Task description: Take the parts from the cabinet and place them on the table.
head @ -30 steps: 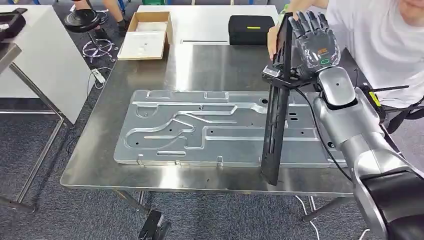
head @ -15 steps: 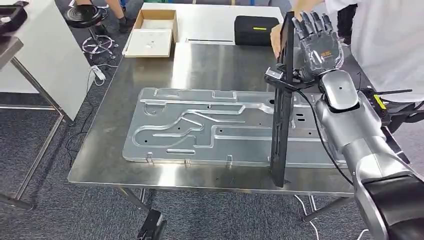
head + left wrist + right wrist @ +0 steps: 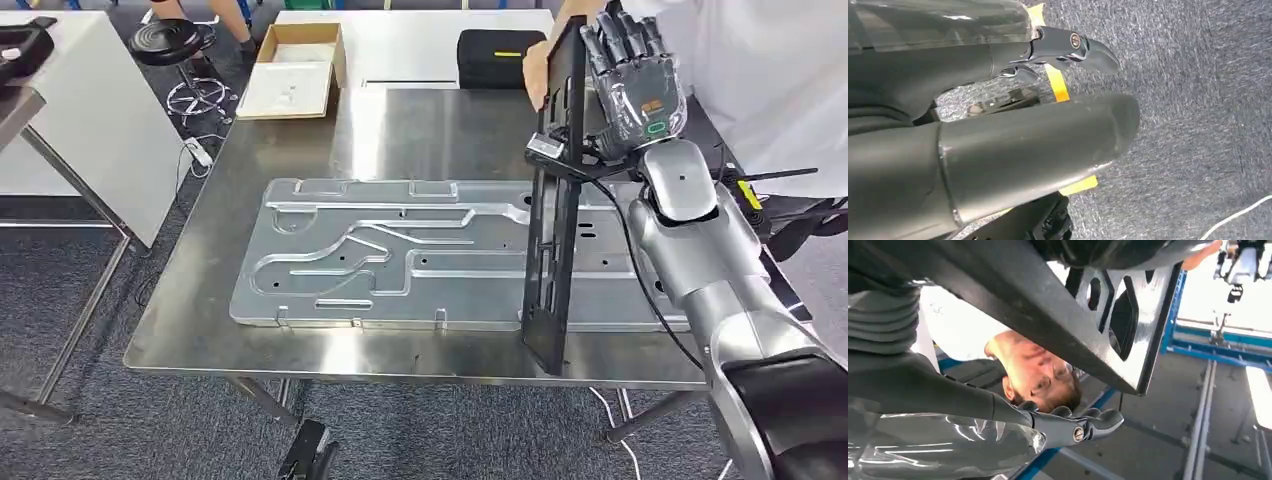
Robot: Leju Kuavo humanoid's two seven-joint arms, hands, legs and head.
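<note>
A long black part (image 3: 555,230) stands on end, tilted, over the right side of the steel table (image 3: 400,130), its lower end near the table's front edge. My right hand (image 3: 635,85) is raised beside its upper half, fingers straight. The part stands between thumb and palm. In the right wrist view the part (image 3: 1048,305) runs across just above my right hand (image 3: 948,430). A person's hand (image 3: 535,75) grips the part's top edge. A large stamped metal panel (image 3: 400,255) lies flat on the table. My left hand (image 3: 998,140) hangs over grey carpet, holding nothing.
A person in white (image 3: 760,80) stands close at the table's far right. A black case (image 3: 500,55) and an open cardboard box (image 3: 295,70) sit on a white table behind. A stool (image 3: 170,40) and another white table (image 3: 90,110) stand at the left.
The camera swayed left and back. The black part stayed about as tilted as before, its lower end in about the same place. My right hand stays beside it and the person's hand on it.
</note>
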